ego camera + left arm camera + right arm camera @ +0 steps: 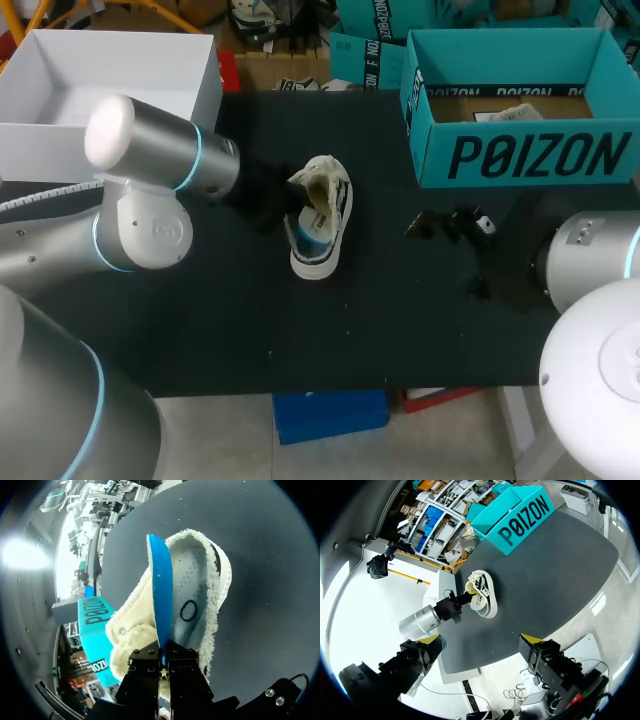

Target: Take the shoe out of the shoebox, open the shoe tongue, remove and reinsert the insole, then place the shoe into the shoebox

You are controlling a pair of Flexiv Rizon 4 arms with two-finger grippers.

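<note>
My left claw [164,656] is pinching the blue insole [161,590] half out of the shoe [322,225], mid-tabletop [200,330], box [520,150] at two o'clock, so I should push the insole down into the shoe while my right claw [482,640] waits spread.

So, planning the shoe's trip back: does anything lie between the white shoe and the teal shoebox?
Nothing visible lies between the white fleece-lined shoe and the open-topped teal cardboard shoebox; only the box's own front wall must be cleared.

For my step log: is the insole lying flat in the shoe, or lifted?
Lifted: the insole stands on edge in the shoe, pinched by the left gripper.
</note>
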